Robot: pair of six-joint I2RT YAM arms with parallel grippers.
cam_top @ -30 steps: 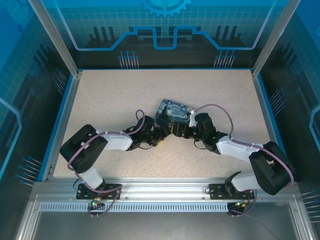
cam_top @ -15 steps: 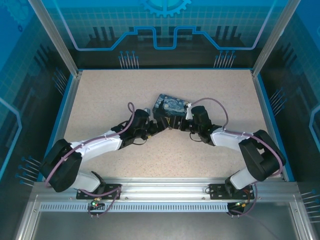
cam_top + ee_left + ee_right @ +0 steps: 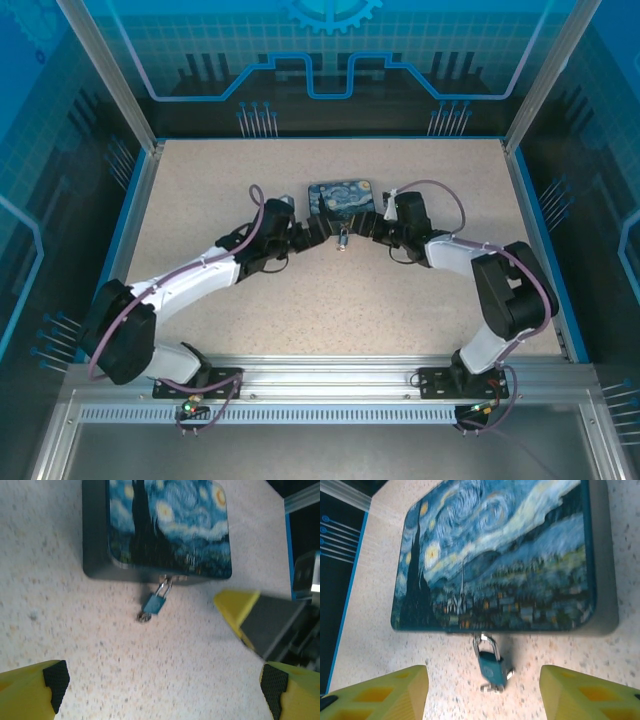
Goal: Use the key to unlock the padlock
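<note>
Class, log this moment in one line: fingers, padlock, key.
left fingers: open, empty | right fingers: open, empty | padlock: on box latch, lying on table | key: at padlock base, ungripped

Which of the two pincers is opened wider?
The left pincer: its fingertips stand near the picture's edges; those of the right pincer sit closer together.

Speckled beige table [image 3: 200,180] bearing a night-sky printed box [image 3: 340,197]; its padlock [image 3: 343,241] lies on the tabletop.
</note>
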